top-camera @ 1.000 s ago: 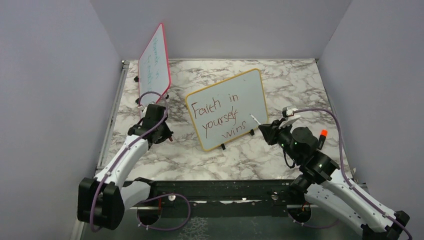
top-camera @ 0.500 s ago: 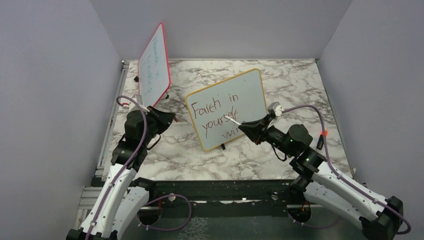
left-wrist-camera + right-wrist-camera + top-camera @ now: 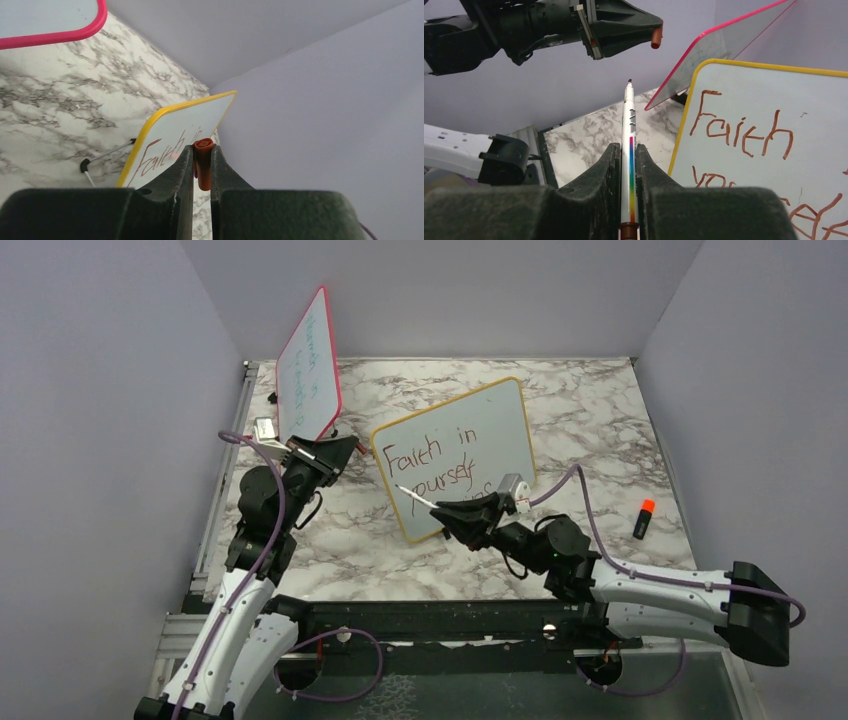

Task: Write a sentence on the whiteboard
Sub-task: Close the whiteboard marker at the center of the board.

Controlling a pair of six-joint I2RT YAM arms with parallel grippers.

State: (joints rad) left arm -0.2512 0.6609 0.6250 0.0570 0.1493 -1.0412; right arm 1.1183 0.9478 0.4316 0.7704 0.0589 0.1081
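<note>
The yellow-framed whiteboard stands mid-table with the dark red sentence "Faith in yourself" showing; its last word is hidden behind my right gripper. My right gripper is shut on a white marker, uncapped, held in front of the board's lower left and pointing left. In the right wrist view the marker points toward my left gripper. My left gripper is shut on an orange-red cap, raised left of the board.
A red-pink-framed board with faint writing stands at the back left; it also shows in the right wrist view. A small black marker with an orange end lies on the marble table at the right. Grey walls enclose the table.
My right arm swung left across the front of the board, carrying the marker from the "wins" line to the lower left corner. My left arm lifted the cap up toward the board.
</note>
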